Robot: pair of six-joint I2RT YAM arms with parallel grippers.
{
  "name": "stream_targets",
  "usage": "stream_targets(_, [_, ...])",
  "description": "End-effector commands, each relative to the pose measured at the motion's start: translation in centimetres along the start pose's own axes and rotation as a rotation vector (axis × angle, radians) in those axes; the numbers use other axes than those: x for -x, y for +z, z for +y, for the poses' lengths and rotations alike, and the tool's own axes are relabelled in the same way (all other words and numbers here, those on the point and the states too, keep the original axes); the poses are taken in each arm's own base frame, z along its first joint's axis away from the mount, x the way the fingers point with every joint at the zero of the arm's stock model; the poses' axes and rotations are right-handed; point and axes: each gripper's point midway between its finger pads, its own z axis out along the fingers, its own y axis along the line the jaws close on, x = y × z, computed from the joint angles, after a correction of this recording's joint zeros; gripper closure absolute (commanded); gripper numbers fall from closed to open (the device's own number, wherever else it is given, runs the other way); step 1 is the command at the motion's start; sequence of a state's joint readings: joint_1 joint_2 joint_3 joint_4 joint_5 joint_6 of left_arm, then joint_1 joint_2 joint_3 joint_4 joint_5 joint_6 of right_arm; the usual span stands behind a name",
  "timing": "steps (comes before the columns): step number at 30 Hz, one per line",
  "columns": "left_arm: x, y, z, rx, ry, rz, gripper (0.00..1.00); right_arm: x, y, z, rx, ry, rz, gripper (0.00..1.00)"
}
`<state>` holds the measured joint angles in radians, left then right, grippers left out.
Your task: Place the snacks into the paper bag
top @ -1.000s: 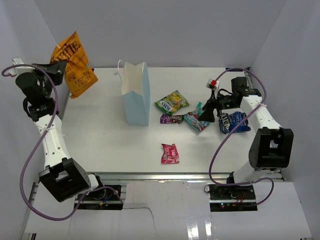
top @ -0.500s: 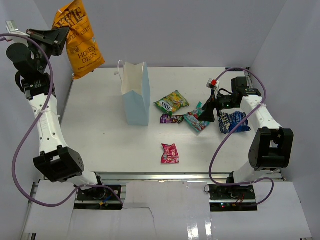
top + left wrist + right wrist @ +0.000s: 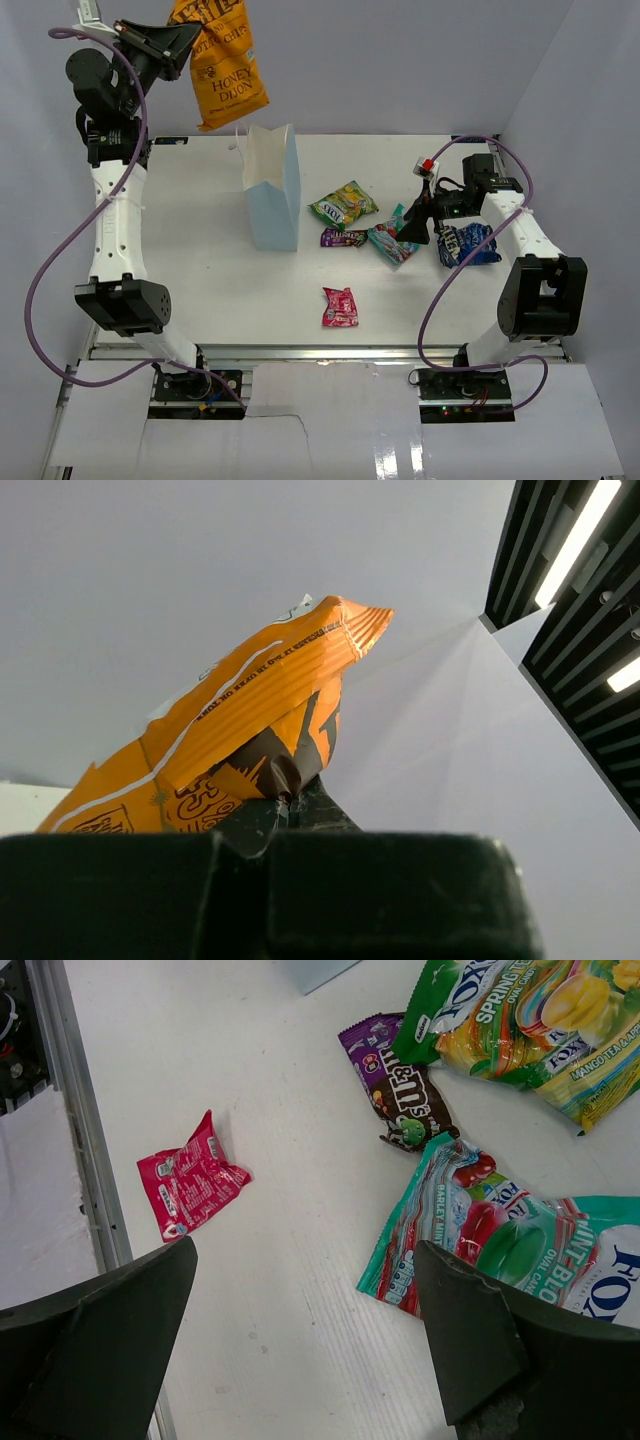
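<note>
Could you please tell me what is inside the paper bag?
Only the white inner wall of the paper bag shows near its open top; no packet is visible there. Its lower interior is hidden by its own pale-blue front, so I cannot say it is empty.

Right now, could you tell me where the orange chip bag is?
Top view, far left: the orange chip bag hangs in the left fingers, up and left of the paper bag.

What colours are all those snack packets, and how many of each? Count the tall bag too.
orange chip bag: 1
yellow-green candy bag: 1
teal candy bag: 1
dark blue candy bag: 1
purple packet: 1
pink-red packet: 1
pale-blue paper bag: 1
Total: 7 things, made up of 6 snacks and 1 paper bag.
</note>
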<state>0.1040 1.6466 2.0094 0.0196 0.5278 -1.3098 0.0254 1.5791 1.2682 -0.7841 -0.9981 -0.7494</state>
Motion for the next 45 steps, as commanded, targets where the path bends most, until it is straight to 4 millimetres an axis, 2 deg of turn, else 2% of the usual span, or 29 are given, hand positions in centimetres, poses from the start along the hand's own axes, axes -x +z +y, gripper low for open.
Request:
stream_targets(1, [0.5, -0.1, -2.9, -0.047, 0.016, -0.05, 1.0, 1.1, -0.5, 0.4, 0.006, -0.021, -0.029, 0.05])
stream_targets(6, [-1.0, 0.7, -2.4, -0.039, -0.009, -0.032, 1.0, 1.1, -0.5, 0.5, 0.006, -0.021, -0.029, 0.05])
stream_targets(11, [-2.0, 0.8, -0.7, 0.008, -0.036, -0.036, 1.0, 1.0, -0.5, 0.5, 0.009, -0.018, -0.029, 0.05])
stream_targets(13, [-3.6, 1.2, -0.8, 0.01, -0.053, -0.019, 1.0, 1.0, -0.5, 0.4, 0.006, -0.018, -0.028, 0.05])
stream_targets(19, [-5.2, 1.6, -0.2, 0.045, -0.048, -0.006, 1.0, 0.7, -0.4, 0.5, 0.007, -0.017, -0.025, 0.05])
stream_targets(21, [-5.0, 1.7, -1.1, 0.036, -0.012, -0.015, 1.0, 0.6, -0.4, 0.5, 0.008, -0.014, -0.023, 0.05])
stream_targets(22, [-5.1, 2.0, -0.8, 0.052, -0.005, -0.017, 1.0, 0.6, -0.4, 0.5, 0.007, -0.014, -0.024, 0.05])
stream_targets(23, [-4.5, 2.0, -2.0, 0.047, 0.042, -0.03, 1.0, 0.6, -0.4, 0.6, 0.011, -0.015, -0.025, 0.05])
stream_targets(26, [-4.2, 2.4, -2.0, 0.062, 0.066, -0.039, 1.0, 0.6, -0.4, 0.6, 0.013, -0.013, -0.025, 0.05])
stream_targets(27, [-3.7, 2.5, -2.8, 0.046, 0.092, -0.048, 1.0, 0.6, -0.4, 0.6, 0.012, -0.015, -0.026, 0.05])
stream_targets(31, [-3.4, 2.7, -3.8, 0.033, 0.11, -0.058, 1.0, 0.5, -0.3, 0.7, 0.016, -0.013, -0.029, 0.05])
stream_targets(38, [-5.4, 2.7, -5.0, 0.024, 0.06, -0.04, 1.0, 0.5, -0.3, 0.7, 0.019, -0.009, -0.028, 0.05])
stream_targets(41, [-6.1, 2.4, -4.8, 0.053, 0.054, -0.066, 1.0, 0.5, -0.3, 0.7, 0.02, -0.011, -0.029, 0.05])
stream_targets(43, [-6.6, 2.3, -3.9, 0.084, 0.053, -0.079, 1.0, 0.5, -0.3, 0.6, 0.019, -0.011, -0.031, 0.05])
stream_targets(45, [-6.8, 2.3, -4.2, 0.091, 0.054, -0.099, 1.0, 0.5, -0.3, 0.7, 0.021, -0.012, -0.03, 0.05])
